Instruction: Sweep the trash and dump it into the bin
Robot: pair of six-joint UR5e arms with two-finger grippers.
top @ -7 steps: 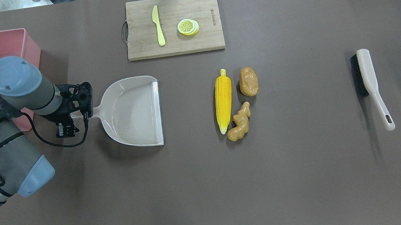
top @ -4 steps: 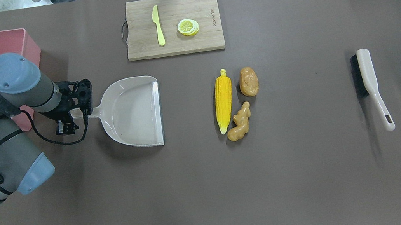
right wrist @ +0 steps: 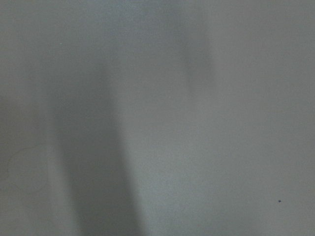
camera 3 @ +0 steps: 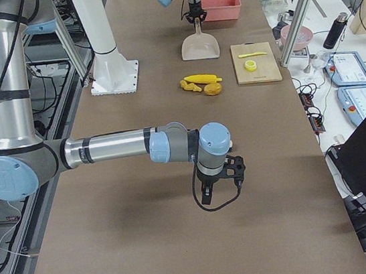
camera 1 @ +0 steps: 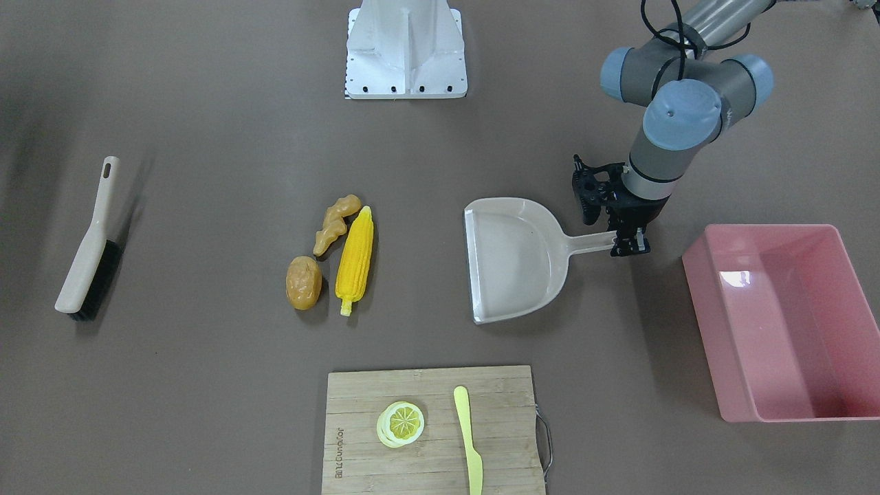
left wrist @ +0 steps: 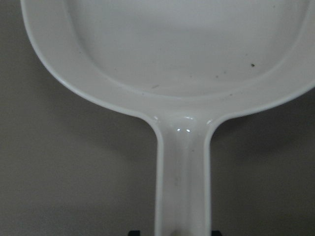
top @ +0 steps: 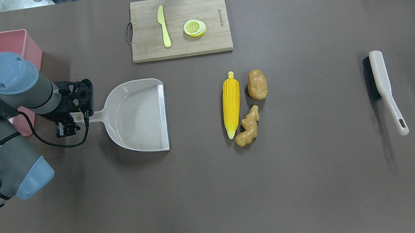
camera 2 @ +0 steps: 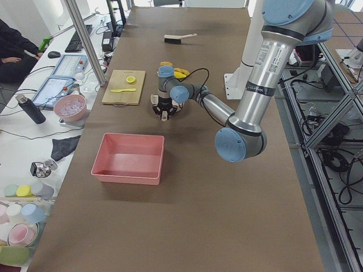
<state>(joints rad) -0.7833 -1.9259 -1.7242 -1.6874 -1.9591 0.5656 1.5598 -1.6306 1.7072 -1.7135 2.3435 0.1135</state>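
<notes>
In the overhead view the left arm (top: 21, 94) reaches in from the left edge of the frame. Its jaws are at the tip of the handle of the beige dustpan (top: 136, 116), which lies flat on the counter (top: 218, 196) left of centre with its open mouth towards the right. The left wrist view looks along that handle. A dark tip shows at the bottom edge on each side of it, so the jaws stand slightly apart and straddle the handle, with a sliver of gap on one side.

The trash lies just right of centre, well apart from the dustpan's mouth. The yellow corn cob (top: 231, 105) lies lengthwise up and down the frame. The brown potato (top: 257, 84) is just beside its upper end, and the tan ginger root (top: 247, 127) touches its lower end.

The pink bin (top: 32, 49) sits in the upper left corner, partly behind the arm, and the front-facing view shows nothing in it.

A brush (top: 384, 87) lies at the far right. A wooden cutting board (top: 217, 38) at top centre carries a pale yellow knife (top: 163, 27) and lemon slices (top: 194, 28).

The right arm (camera 3: 110, 146) shows only in the right side view, low over bare counter in the lower middle of the frame. Its jaws are wide open.
</notes>
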